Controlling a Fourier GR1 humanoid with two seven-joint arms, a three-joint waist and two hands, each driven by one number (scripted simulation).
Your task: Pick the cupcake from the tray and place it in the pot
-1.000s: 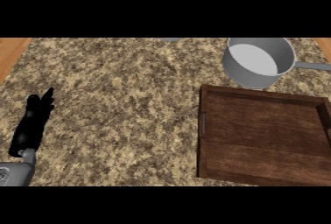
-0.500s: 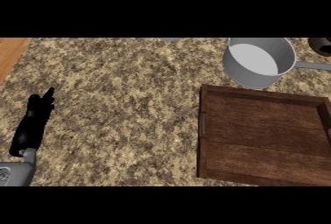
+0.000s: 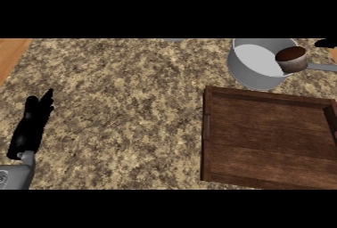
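No legible txt or labels anywhere.

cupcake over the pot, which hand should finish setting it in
Right. The cupcake shows at the pot's right rim, and the right hand is just beside it at the view's upper right edge. The left hand rests open far across the counter.

Single head view, looking steeply down onto the surface (image 3: pixel 132 89).

Taken from above at the robot's head, facing forward and down, close enough to fill the frame with the speckled top; wooden tray (image 3: pixel 217 133) at right, grey pot (image 3: pixel 253 73) near the far edge, left hand (image 3: pixel 30 127) entering low left.
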